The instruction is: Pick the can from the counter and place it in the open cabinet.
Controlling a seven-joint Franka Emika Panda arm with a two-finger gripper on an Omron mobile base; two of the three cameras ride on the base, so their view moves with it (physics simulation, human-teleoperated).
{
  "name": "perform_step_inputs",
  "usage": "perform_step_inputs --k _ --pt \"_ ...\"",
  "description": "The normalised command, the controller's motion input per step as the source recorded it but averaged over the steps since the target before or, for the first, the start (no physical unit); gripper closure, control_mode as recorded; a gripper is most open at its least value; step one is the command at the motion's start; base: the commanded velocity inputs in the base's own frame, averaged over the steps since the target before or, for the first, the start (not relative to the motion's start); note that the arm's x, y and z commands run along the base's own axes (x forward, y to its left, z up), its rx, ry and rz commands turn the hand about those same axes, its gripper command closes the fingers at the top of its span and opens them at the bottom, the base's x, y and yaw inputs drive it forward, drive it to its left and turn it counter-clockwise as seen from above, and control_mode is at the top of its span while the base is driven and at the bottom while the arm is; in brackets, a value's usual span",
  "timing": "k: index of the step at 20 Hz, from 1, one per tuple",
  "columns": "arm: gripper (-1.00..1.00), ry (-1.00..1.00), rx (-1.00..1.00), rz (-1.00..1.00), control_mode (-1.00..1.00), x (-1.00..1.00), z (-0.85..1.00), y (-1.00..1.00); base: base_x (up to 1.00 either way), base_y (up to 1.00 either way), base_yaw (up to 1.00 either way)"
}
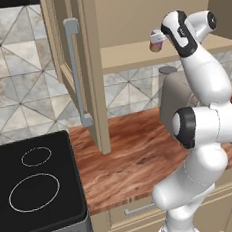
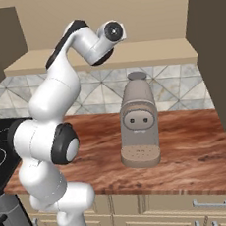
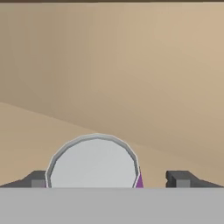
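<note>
Fingers spread wide around the can on the cabinet shelf.

The two dark, blocky fingers (image 3: 178,178) stood apart with the can (image 3: 92,161) between them, its round silver top nearer one tip, while a clear gap showed at the other, beside a sliver of the can's purple side. From the left base view the small cylinder (image 1: 156,41) sat on the plain tan shelf near its front edge, just beside the white hand. The open cabinet (image 1: 132,56) was smooth light wood, with a flat back wall and free room behind the can; its tall door (image 1: 73,67) with a long grey bar handle (image 1: 76,71) hung open to the left. Below lay the reddish wood-grain table (image 2: 198,150), carrying a rounded beige coffee machine (image 2: 139,127).
</note>
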Motion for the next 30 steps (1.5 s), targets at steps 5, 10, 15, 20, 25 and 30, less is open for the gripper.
perform_step_inputs --k 5,10,15,20,25,30 --pt "-1.0 -0.01 0.0 -0.01 -1.0 0.01 0.03 0.0 0.0 0.0 0.0" --pt "-1.0 0.0 0.0 -0.02 -1.0 0.04 0.01 0.01 0.0 0.0 0.0" --pt "-1.0 0.04 0.0 0.0 -1.0 0.21 -0.07 0.1 0.0 0.0 0.0" --pt "-1.0 0.01 0.0 0.0 -1.0 0.18 -0.1 0.02 0.0 0.0 0.0" --pt "-1.0 0.0 0.0 0.0 -1.0 0.16 -0.15 0.0 0.0 0.0 0.0" --pt "-1.0 0.0 0.0 0.0 -1.0 0.04 -0.24 0.0 0.0 0.0 0.0"
